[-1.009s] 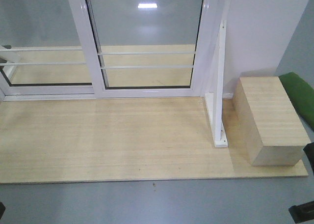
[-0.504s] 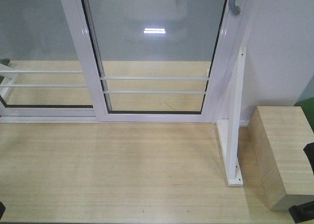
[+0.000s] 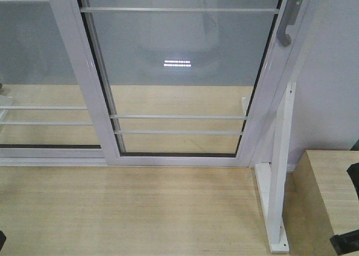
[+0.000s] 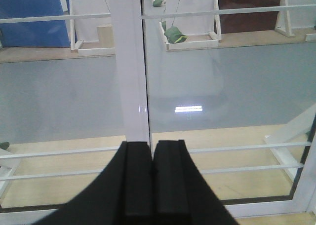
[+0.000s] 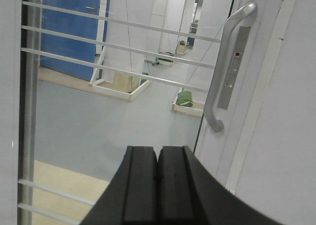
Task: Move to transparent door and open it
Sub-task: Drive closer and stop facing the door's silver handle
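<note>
glass fills most of my front view: the transparent door [image 3: 179, 93] stands straight ahead, a clear panel in a white frame with thin white bars across it, two low down and one near the top. its grey curved handle [image 3: 288, 21] sits on the right side of the frame, at the upper right of the front view. a second white-framed glass panel [image 3: 33, 59] stands just to the door's left. the door's bottom rail meets the far edge of the pale wooden floor board [image 3: 112, 211]. a white angled bracket [image 3: 279, 194] stands just right of the door frame, and a wooden block [image 3: 334, 183] sits beside that at the right edge. a ceiling light reflection [image 3: 176, 63] shows on the grey floor beyond the glass. my left gripper [image 4: 152, 145] has its fingers pressed together with nothing between them, and it points at the white upright where the two panels meet. my right gripper [image 5: 157, 150] is likewise closed and empty. in its wrist view the handle hangs above and to the right of the fingertips, clearly apart from them.
</note>
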You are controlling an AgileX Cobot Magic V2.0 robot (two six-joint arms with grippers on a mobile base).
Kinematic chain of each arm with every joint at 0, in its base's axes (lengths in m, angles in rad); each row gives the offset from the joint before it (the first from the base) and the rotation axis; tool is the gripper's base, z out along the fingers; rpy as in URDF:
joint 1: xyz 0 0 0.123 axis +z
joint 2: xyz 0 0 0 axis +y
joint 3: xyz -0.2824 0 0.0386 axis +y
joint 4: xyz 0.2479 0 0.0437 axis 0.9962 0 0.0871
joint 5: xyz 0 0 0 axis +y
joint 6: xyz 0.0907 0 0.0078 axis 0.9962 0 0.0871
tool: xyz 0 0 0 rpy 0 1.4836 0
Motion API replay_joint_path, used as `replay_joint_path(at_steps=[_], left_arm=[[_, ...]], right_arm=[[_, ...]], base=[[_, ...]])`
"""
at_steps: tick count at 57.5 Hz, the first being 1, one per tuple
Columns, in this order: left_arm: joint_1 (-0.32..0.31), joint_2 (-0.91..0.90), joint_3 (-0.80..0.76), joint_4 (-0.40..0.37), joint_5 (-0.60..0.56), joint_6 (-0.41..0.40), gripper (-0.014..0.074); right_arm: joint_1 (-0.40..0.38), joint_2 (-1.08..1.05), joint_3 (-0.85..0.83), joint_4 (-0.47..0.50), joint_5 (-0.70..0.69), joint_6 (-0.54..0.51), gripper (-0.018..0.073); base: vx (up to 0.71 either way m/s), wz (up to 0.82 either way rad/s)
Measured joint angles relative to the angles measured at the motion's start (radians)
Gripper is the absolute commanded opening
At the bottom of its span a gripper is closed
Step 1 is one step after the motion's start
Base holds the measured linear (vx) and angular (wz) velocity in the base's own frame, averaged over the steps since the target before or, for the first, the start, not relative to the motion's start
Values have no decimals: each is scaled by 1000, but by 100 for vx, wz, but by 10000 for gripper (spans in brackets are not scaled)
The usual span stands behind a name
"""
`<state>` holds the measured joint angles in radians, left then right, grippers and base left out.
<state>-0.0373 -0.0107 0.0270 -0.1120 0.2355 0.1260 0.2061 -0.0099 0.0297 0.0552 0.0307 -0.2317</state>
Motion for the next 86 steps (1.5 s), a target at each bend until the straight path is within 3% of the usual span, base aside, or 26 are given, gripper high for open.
replay_joint_path(at_steps=[86], left_arm=[[0,0,0,0,0,0,4]], right_arm=[[0,0,0,0,0,0,2]], base=[[11,-3]])
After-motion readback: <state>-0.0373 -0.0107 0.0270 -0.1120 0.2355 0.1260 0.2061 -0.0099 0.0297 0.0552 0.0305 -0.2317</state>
